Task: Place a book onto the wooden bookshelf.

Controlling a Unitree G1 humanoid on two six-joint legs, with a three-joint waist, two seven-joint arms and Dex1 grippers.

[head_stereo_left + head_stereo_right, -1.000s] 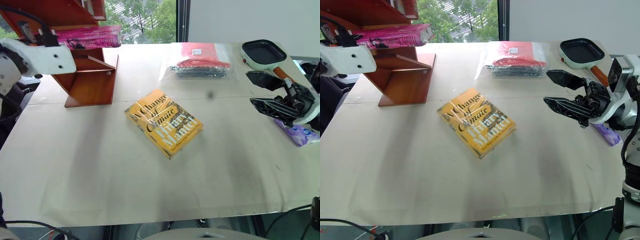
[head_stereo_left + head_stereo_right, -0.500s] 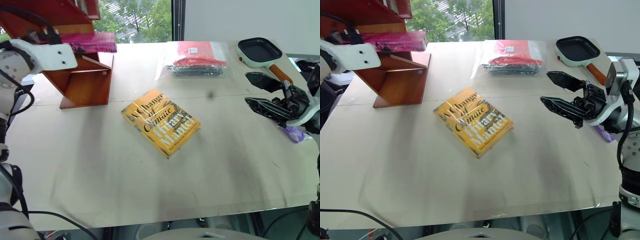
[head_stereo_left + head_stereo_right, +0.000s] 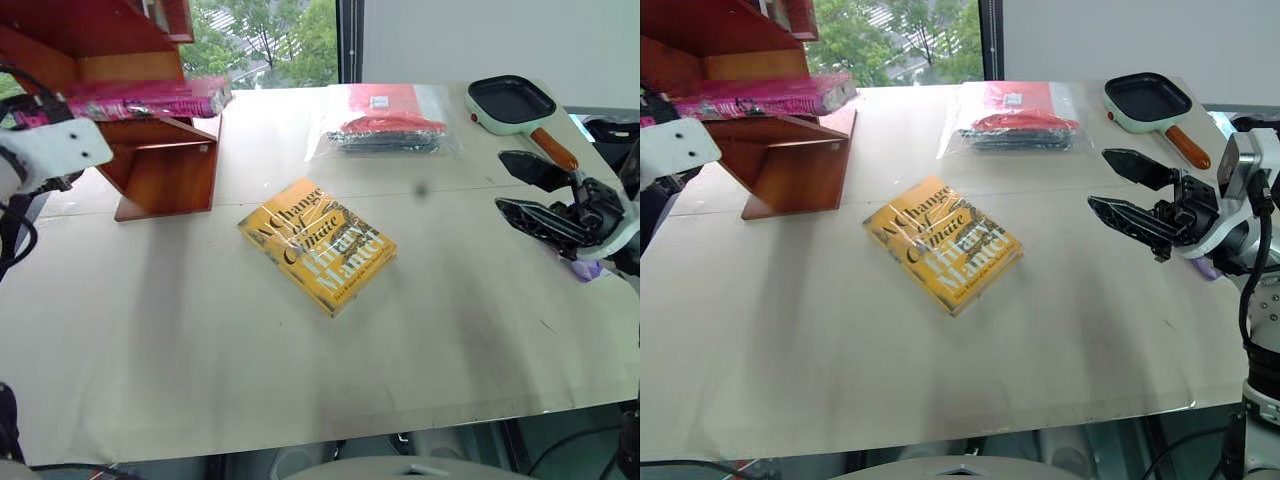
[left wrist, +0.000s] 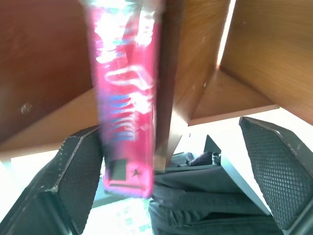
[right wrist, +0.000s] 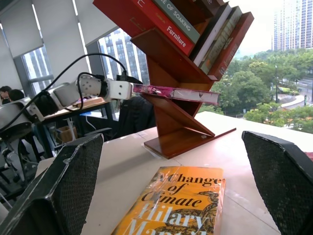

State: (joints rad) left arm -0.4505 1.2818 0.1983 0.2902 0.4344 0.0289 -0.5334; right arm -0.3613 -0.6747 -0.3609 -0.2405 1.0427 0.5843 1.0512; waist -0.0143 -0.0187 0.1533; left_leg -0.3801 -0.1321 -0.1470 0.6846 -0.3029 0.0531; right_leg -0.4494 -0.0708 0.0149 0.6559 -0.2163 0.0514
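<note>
Left gripper (image 4: 171, 196) just opened wide, backed off; pink book (image 3: 150, 98) now resting on bookshelf (image 3: 165, 170) board, released. Right gripper (image 3: 1135, 195) open, empty. Placement looks done.

A yellow-orange book (image 3: 316, 244) lettered "A Change of Climate" lies flat mid-counter (image 3: 200, 340), with a clear bag of red and black items (image 3: 388, 125) beyond it, a pale-green pan (image 3: 512, 104) with an orange handle farther right, and books (image 5: 195, 24) leaning on upper shelves.
</note>
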